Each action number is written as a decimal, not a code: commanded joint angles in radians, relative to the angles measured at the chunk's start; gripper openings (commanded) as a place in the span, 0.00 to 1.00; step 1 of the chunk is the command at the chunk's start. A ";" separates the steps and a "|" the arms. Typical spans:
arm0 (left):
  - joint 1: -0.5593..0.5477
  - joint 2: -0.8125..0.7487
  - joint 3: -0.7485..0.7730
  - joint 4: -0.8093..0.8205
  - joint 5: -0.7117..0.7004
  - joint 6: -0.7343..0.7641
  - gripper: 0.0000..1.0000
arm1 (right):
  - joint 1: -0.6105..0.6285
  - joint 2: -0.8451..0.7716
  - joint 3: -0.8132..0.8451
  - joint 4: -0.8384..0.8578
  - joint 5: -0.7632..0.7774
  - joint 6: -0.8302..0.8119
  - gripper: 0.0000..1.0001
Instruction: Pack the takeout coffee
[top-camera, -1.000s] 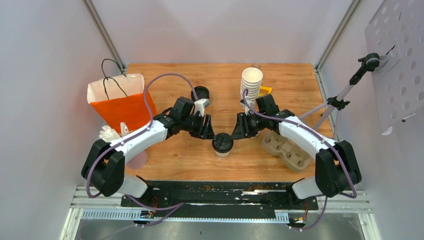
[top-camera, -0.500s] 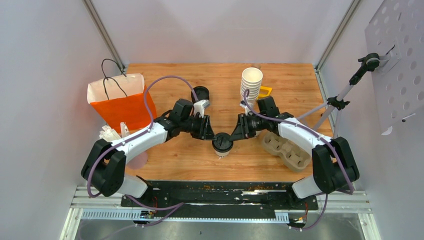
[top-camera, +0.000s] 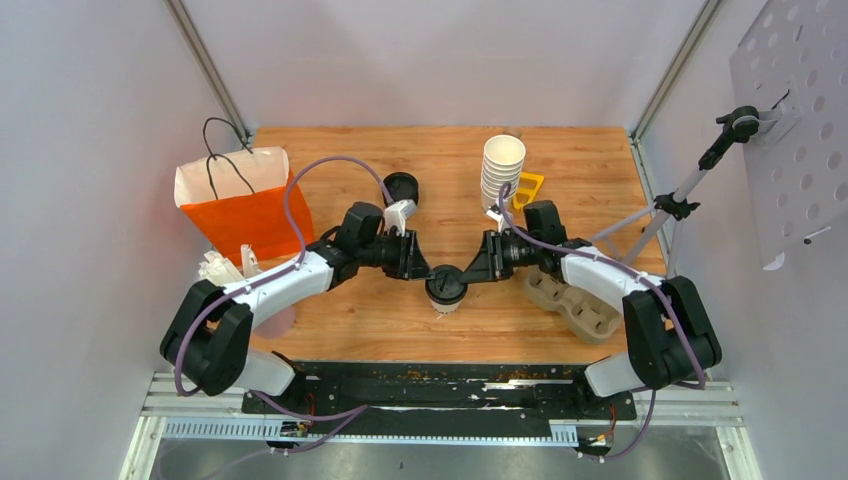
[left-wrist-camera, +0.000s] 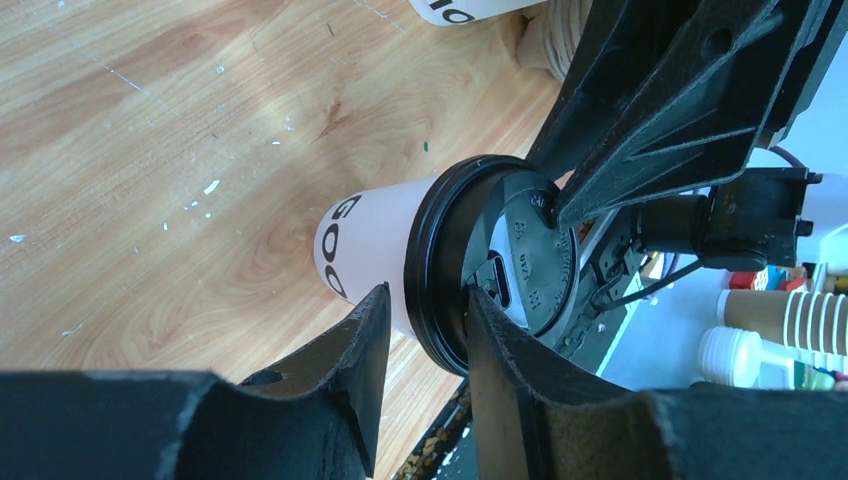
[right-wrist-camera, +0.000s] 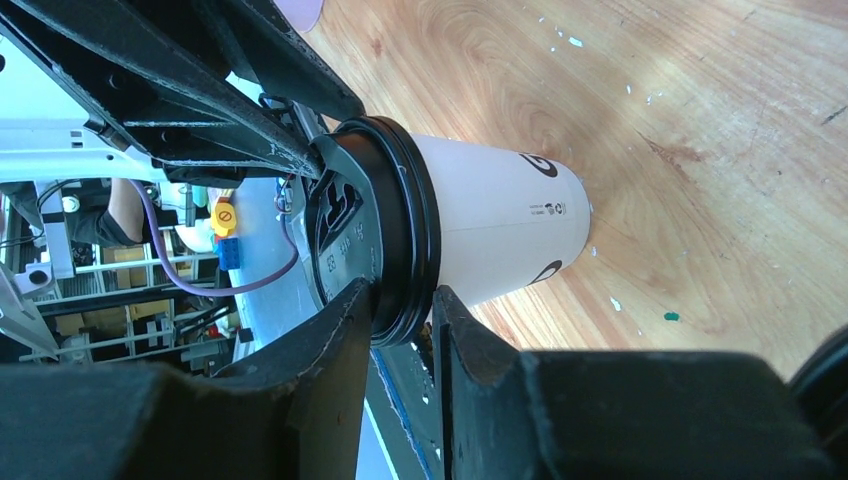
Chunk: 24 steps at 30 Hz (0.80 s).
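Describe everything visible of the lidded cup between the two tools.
The cup is small, white, seemingly paper, with black print on its wall. A round black plastic lid with a sip opening is seated on it. It stands upright on the wooden table, near the front middle. The right tool pinches the lid's rim; the left tool straddles the rim opposite.

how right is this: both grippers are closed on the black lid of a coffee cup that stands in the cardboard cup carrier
Two things are off. The coffee cup is not in the cardboard cup carrier. It stands on the wooden table, apart from the carrier, as the top external view shows. The right gripper is indeed closed on its black lid, but the left gripper is partly open around the lid's rim.
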 joint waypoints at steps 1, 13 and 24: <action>-0.002 0.024 -0.016 -0.126 -0.077 0.020 0.42 | -0.001 0.013 0.025 -0.154 0.151 -0.091 0.28; 0.005 -0.023 0.504 -0.472 -0.137 0.085 0.72 | 0.037 -0.155 0.333 -0.470 0.292 -0.098 0.54; 0.008 -0.235 0.752 -0.721 -0.244 0.176 1.00 | 0.330 -0.187 0.481 -0.637 0.808 -0.119 0.95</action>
